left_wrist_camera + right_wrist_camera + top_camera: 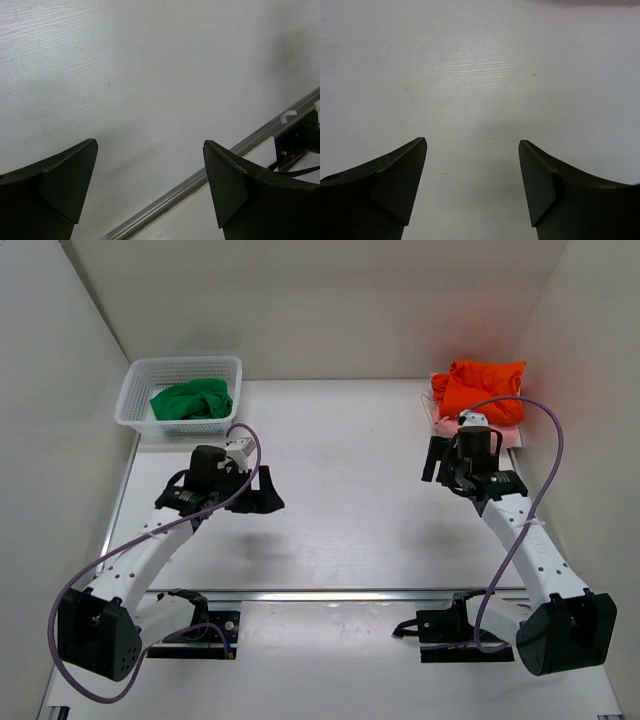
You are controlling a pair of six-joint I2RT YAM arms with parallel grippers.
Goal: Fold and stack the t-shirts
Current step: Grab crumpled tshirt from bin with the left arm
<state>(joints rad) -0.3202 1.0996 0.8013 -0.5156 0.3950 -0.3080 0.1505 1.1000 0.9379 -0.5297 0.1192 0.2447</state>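
The bright green t-shirt [190,400] lies crumpled inside the white mesh basket [137,390] at the back left. The bright orange t-shirt [482,387] lies bunched at the back right, on top of the pale pink t-shirt [510,438], of which only edges show. My left gripper [262,496] is open and empty over bare table, right of and nearer than the basket; it also shows in the left wrist view [150,142]. My right gripper [437,462] is open and empty just in front of the orange shirt; the right wrist view [472,141] shows only table between its fingers.
White walls close in the table at the back and on both sides. A metal rail [350,594] runs across the near edge and also shows in the left wrist view [200,177]. Purple cables loop from both arms.
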